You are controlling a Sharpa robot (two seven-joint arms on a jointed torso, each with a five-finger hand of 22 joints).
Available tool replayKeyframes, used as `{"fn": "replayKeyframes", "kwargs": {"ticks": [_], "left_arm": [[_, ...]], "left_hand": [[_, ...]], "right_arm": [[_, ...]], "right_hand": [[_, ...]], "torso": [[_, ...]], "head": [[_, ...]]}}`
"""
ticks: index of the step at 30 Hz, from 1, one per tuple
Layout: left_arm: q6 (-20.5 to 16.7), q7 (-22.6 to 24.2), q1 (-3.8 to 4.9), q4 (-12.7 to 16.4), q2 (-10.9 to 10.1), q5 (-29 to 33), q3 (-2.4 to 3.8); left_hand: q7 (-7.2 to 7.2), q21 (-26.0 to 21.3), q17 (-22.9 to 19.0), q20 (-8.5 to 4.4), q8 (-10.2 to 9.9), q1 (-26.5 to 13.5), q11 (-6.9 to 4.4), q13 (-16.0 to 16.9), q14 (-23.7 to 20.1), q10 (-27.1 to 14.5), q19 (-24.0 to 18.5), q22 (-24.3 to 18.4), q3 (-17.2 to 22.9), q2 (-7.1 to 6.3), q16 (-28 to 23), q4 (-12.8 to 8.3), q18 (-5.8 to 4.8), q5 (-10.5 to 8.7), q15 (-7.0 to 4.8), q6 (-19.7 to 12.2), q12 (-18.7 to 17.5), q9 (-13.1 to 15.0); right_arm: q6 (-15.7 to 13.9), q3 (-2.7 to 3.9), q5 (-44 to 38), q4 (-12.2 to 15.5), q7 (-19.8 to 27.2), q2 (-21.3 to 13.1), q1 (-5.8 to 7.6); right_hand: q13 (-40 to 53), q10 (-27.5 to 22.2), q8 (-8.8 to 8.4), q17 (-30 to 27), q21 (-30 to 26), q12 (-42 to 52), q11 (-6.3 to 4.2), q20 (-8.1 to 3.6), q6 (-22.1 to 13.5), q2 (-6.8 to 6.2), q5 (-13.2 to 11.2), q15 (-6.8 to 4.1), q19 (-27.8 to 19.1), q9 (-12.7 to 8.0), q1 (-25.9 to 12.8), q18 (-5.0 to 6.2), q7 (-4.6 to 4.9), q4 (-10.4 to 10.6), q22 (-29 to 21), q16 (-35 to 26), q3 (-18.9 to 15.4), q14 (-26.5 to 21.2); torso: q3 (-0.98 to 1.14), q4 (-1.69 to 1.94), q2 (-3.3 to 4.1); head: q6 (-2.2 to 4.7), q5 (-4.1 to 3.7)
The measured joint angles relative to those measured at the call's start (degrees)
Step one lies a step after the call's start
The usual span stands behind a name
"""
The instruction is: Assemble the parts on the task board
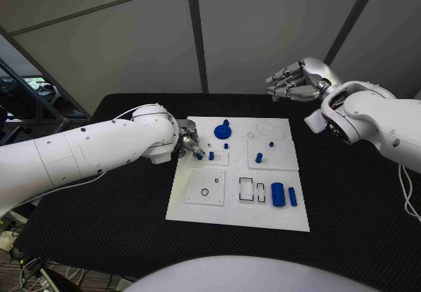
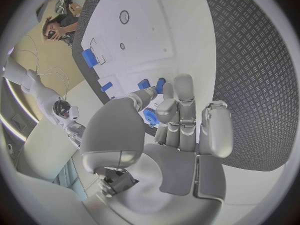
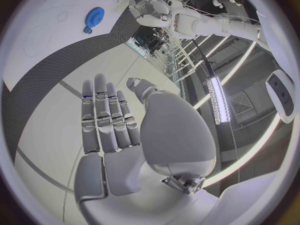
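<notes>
My left hand (image 1: 188, 145) sits at the task board's (image 1: 198, 210) left edge, fingertips on a small blue peg (image 1: 199, 156), grip unclear; right hand (image 1: 294, 79) hangs open beyond it; a skewed push could jam or topple the peg.

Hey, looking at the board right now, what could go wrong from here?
The left hand works at the task board edge, close to small upright blue pegs; a slip could knock one over. The blue gear sits just beyond those fingers and might get bumped. The right hand hangs raised beyond the board, holding nothing, so it cannot steady anything.
</notes>
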Motion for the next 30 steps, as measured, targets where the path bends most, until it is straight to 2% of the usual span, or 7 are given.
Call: {"fn": "replayKeyframes", "kwargs": {"ticks": [8,16,18,22,25,30], "left_arm": [[0.3,0.0,-0.06,0.2,0.1,-1.0,0.0],[0.4,0.0,-0.11,0.5,0.2,-2.2,0.03],[0.3,0.0,-0.13,0.4,0.2,-2.5,0.03],[0.2,0.0,-0.24,0.3,0.3,-2.7,0.0],[0.1,0.0,-0.46,0.3,0.4,-2.8,-0.13],[0.0,0.0,-0.58,0.0,0.4,-2.8,-0.24]], "left_hand": [[-0.29,0.0,0.0,-0.2,0.3,0.3,-0.12,0.3,0.1,0.3,0.2,0.0,-1.5,-0.27,0.0,-1.5,0.0,-0.2,-0.09,0.5,0.2,0.1],[-0.2,0.0,0.0,-0.07,0.0,0.6,-0.23,0.5,0.1,0.5,0.3,0.0,-2.6,-0.61,0.0,-1.8,-0.01,-0.21,-0.08,0.8,0.2,-0.3],[-0.31,0.0,0.0,-0.07,0.0,0.4,-0.23,0.5,0.1,0.7,0.3,0.0,-4.0,-0.37,0.0,-1.0,-0.01,-0.2,-0.08,1.3,0.2,-0.4],[-0.59,0.0,0.0,-0.07,0.0,-1.7,-0.44,0.5,0.1,0.9,0.3,0.0,-7.4,1.1,0.0,1.2,-0.01,-0.19,-0.1,1.9,0.2,-0.4],[-0.37,0.0,0.0,-0.07,0.0,-5.2,-0.31,0.5,0.1,0.7,0.3,0.0,-11.1,0.72,0.0,3.6,-0.01,-0.12,-0.1,2.2,0.2,-0.4],[-0.28,0.0,0.1,-0.08,0.0,-7.3,-0.19,0.6,0.1,0.8,0.3,0.0,-15.7,0.73,0.0,6.0,0.0,-0.12,-0.1,2.1,0.2,-0.4]], "right_arm": [[0.0,0.0,0.0,0.0,0.0,0.0,0.0],[0.0,0.0,0.0,0.0,0.0,0.0,0.0],[0.0,0.0,0.0,0.0,0.0,0.0,0.0],[0.0,0.0,0.0,0.0,0.0,0.0,0.0],[0.0,-0.01,0.0,0.0,0.0,0.0,0.0],[0.0,-0.01,0.0,0.0,0.0,0.0,0.0]], "right_hand": [[0.0,0.0,0.0,0.0,0.0,0.0,0.0,0.0,0.0,0.0,0.0,0.0,0.0,0.0,0.0,0.0,0.0,0.0,0.0,0.0,0.0,0.0],[0.0,0.0,0.0,0.0,0.0,0.0,0.0,0.0,0.0,0.0,0.0,0.0,0.0,0.0,0.0,-0.01,0.0,0.0,0.0,0.0,0.0,0.0],[0.0,0.0,0.0,-0.1,0.0,0.0,0.0,0.0,0.0,0.0,0.0,0.0,0.0,0.0,0.0,0.0,0.0,0.0,0.0,0.0,0.0,0.0],[-0.1,0.0,0.0,-0.1,0.0,0.0,0.0,0.0,0.0,0.0,0.0,0.0,0.0,0.0,0.0,0.0,0.0,0.0,0.0,0.0,0.0,0.0],[-0.1,0.0,0.0,-0.1,0.0,0.0,0.0,0.0,0.0,0.0,0.0,0.0,0.0,0.0,0.0,0.0,0.0,0.0,0.0,0.0,0.0,0.0],[-0.1,0.0,0.0,-0.1,0.0,0.0,0.0,0.0,0.0,0.0,0.0,0.0,0.0,0.0,0.0,0.0,0.0,0.0,0.0,0.0,0.0,0.0]], "torso": [[-0.02,0.01,0.01],[-0.02,0.02,0.01],[-0.02,0.02,0.01],[-0.02,0.01,0.0],[-0.02,0.02,0.0],[-0.02,0.01,-0.01]], "head": [[-0.12,-0.01],[-0.21,0.03],[-0.17,0.03],[-0.01,0.03],[0.09,-0.03],[0.18,-0.05]]}}
